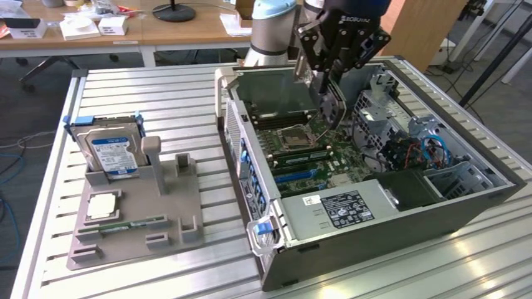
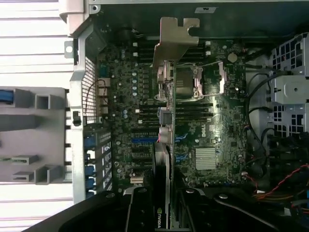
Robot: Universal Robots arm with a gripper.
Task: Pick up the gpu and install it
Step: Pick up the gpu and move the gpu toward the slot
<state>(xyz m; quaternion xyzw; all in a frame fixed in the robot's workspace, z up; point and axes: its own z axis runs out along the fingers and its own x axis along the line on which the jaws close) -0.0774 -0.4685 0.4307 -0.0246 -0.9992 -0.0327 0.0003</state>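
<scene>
Beneath the jaws lies the open dark-grey steel computer tower (image 1: 465,205), side panel off, its green motherboard (image 2: 212,125) facing up for access. The black gripper (image 1: 324,81) is clamped on the thin black gpu (image 1: 331,107), hung edge-down above the slots, presumably for straight insertion. The wrist view adds the card's silver L-shaped bracket (image 2: 175,41), pointing toward the long side wall.
</scene>
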